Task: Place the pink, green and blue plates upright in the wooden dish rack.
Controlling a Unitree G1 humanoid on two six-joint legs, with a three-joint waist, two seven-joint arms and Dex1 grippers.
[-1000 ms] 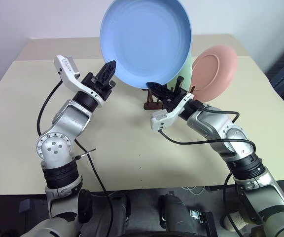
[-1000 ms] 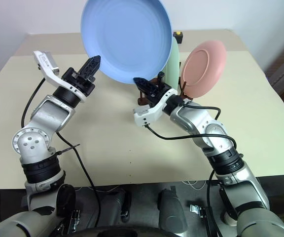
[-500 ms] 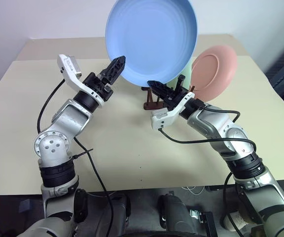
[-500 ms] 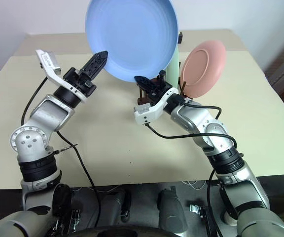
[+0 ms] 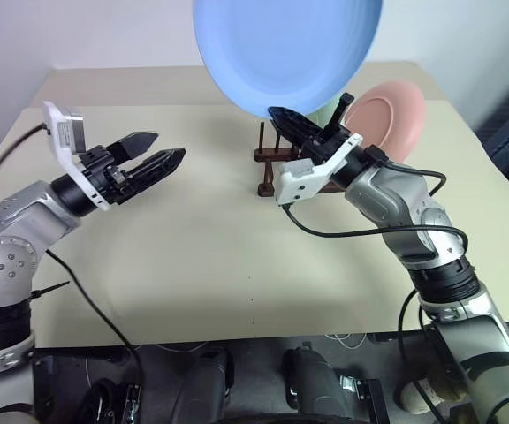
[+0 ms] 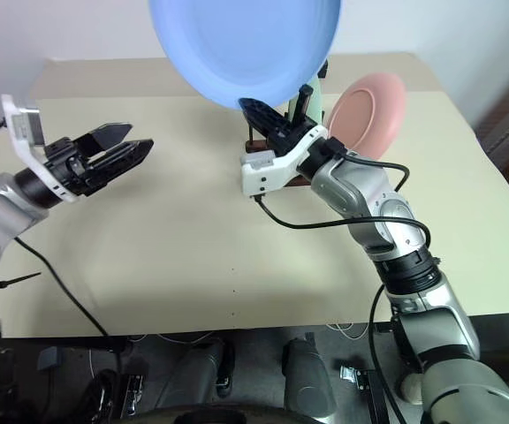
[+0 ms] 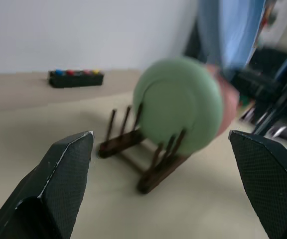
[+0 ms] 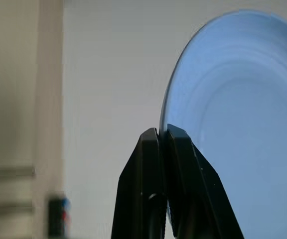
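Observation:
The blue plate (image 5: pixel 285 44) hangs high above the table's middle, face toward me. My right gripper (image 5: pixel 277 113) is shut on its lower rim, and in the right wrist view the two fingers (image 8: pixel 156 164) pinch the blue plate's (image 8: pixel 243 124) edge. My left gripper (image 5: pixel 168 145) is open and holds nothing, well to the left of the plate. The wooden dish rack (image 5: pixel 268 172) stands behind my right hand. The green plate (image 7: pixel 183 112) and the pink plate (image 5: pixel 387 119) stand upright in it.
A small black box with coloured buttons (image 7: pixel 76 78) lies at the far edge of the beige table (image 5: pixel 193 256). A black cable (image 5: pixel 352 234) loops off my right wrist over the tabletop. The rack's left pegs (image 7: pixel 118 124) hold nothing.
My left gripper let go of the blue plate's rim, opened wide and swung away to the left. My right gripper lifted the plate higher, still holding it.

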